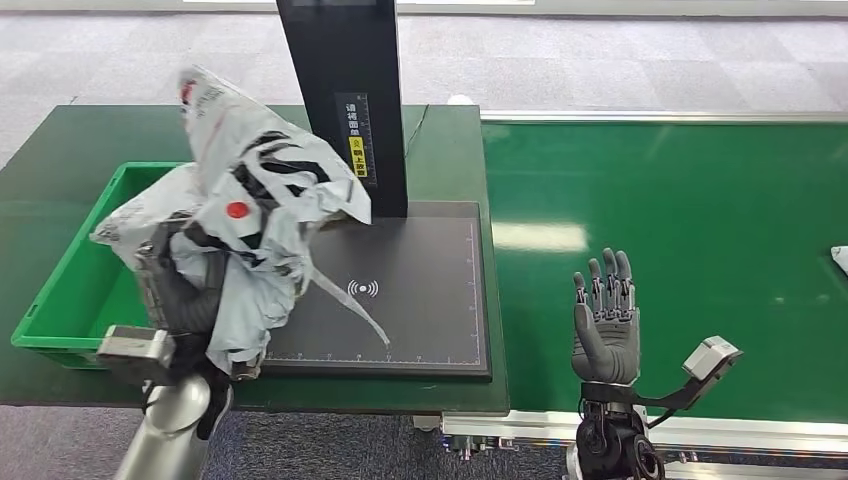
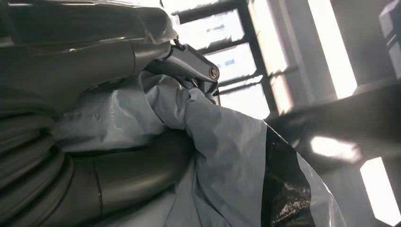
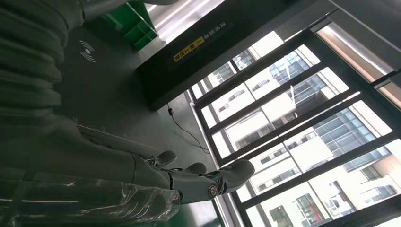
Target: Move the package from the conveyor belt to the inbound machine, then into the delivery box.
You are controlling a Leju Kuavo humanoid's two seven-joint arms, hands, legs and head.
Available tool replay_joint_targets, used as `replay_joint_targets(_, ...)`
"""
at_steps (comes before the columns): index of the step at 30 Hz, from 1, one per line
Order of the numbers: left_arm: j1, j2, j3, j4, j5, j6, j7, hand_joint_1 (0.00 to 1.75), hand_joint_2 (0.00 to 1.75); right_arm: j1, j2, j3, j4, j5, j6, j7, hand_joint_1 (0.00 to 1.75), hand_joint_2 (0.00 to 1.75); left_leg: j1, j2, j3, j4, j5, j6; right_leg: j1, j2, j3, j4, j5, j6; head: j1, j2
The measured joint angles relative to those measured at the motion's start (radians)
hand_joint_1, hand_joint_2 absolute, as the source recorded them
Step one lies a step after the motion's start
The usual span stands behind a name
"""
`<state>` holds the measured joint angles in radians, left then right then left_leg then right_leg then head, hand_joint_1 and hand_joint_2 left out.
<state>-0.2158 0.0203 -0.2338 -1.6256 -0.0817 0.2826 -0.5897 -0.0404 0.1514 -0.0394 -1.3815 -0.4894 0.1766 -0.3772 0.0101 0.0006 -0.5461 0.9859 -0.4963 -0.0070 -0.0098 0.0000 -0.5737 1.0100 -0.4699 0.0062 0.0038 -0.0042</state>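
Note:
A crumpled white and black plastic package point(image 1: 250, 210) hangs in the air, gripped by my left hand point(image 1: 180, 285). It hovers over the left edge of the black inbound machine pad point(image 1: 420, 290) and the right side of the green delivery box point(image 1: 70, 290). Up close in the left wrist view, the package point(image 2: 227, 161) is bunched between the hand's fingers point(image 2: 194, 64). My right hand point(image 1: 605, 320) stands upright with its fingers apart above the near edge of the green conveyor belt point(image 1: 690, 230), holding nothing. The right wrist view shows its fingers point(image 3: 208, 179) extended.
The machine's black upright post point(image 1: 345, 90) rises behind the pad, close to the package's right side. Another white package point(image 1: 840, 258) peeks in at the belt's far right edge. The green box sits on a dark green table point(image 1: 60, 170).

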Motion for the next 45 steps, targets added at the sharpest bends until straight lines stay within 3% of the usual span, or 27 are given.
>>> replay_joint_targets(7, 0.044, 0.0, 0.162, -0.211, 0.086, 0.01, -0.021, 1.75, 1.75, 0.017, 0.002, -0.004, -0.023, 0.002, -0.009, 0.0, 0.0, 1.75, 0.0, 0.0, 0.0, 0.0, 0.0, 0.0, 0.0, 0.0, 0.0, 0.0, 0.0, 0.0, 0.0, 0.0)
replay_joint_targets(13, 0.02, 0.0, 0.28, -0.205, 0.081, -0.019, 0.083, 1.75, 1.75, 0.016, 0.008, -0.004, -0.026, 0.008, -0.008, 0.004, 0.0, 1.75, 0.0, 0.0, 0.001, 0.0, 0.0, 0.0, 0.0, 0.0, 0.0, 0.0, 0.0, 0.0, 0.0, 0.0)
replay_joint_targets(26, -0.084, 0.066, 0.439, 0.252, -0.069, -0.116, 0.232, 1.75, 1.75, -0.009, 0.015, -0.007, -0.016, 0.006, 0.008, 0.037, 0.0, 1.75, 0.0, 0.001, 0.001, 0.0, 0.0, -0.001, 0.0, 0.001, 0.0, 0.0, 0.0, 0.0, 0.0, 0.0)
replay_joint_targets(32, -0.148, 0.115, 0.486, 0.486, -0.084, -0.133, 0.24, 1.75, 1.75, -0.025, 0.015, -0.009, 0.003, 0.006, 0.006, 0.048, 0.0, 1.75, 0.0, 0.001, 0.001, 0.0, 0.001, -0.001, 0.0, 0.001, 0.0, 0.0, 0.0, 0.0, 0.0, 0.0)
replay_joint_targets(36, -0.175, 0.13, 0.499, 0.574, -0.084, -0.144, 0.237, 1.75, 1.75, -0.035, 0.014, -0.009, 0.018, 0.006, 0.004, 0.048, 0.0, 1.75, 0.0, 0.001, 0.001, 0.0, 0.001, -0.001, 0.0, 0.001, 0.0, 0.0, 0.0, 0.0, 0.0, 0.0)
replay_joint_targets(37, -0.179, 0.132, 0.5, 0.59, -0.084, -0.146, 0.237, 1.53, 1.75, -0.036, 0.014, -0.009, 0.021, 0.006, 0.004, 0.048, 0.0, 1.75, 0.0, 0.001, 0.001, 0.0, 0.001, -0.001, 0.0, 0.001, 0.0, 0.0, 0.0, 0.0, 0.0, 0.0)
replay_joint_targets(40, -0.186, 0.136, 0.502, 0.624, -0.084, -0.148, 0.237, 0.31, 1.75, -0.039, 0.014, -0.01, 0.029, 0.006, 0.003, 0.048, 0.0, 1.75, 0.0, 0.001, 0.001, 0.0, 0.001, -0.001, 0.0, 0.001, 0.0, 0.0, 0.0, 0.0, 0.0, 0.0)
replay_joint_targets(41, -0.187, 0.136, 0.503, 0.631, -0.084, -0.148, 0.237, 0.09, 1.75, -0.039, 0.014, -0.01, 0.031, 0.006, 0.003, 0.048, 0.0, 1.75, 0.0, 0.001, 0.001, 0.0, 0.001, -0.001, 0.0, 0.001, 0.0, 0.0, 0.0, 0.0, 0.0, 0.0)
replay_joint_targets(45, -0.184, 0.135, 0.507, 0.637, -0.078, -0.151, 0.234, 0.0, 1.75, -0.048, 0.013, -0.01, 0.041, 0.006, 0.001, 0.049, 0.0, 1.75, 0.0, 0.001, 0.001, 0.0, 0.001, -0.001, 0.0, 0.001, 0.0, 0.0, 0.0, 0.0, 0.0, 0.0)
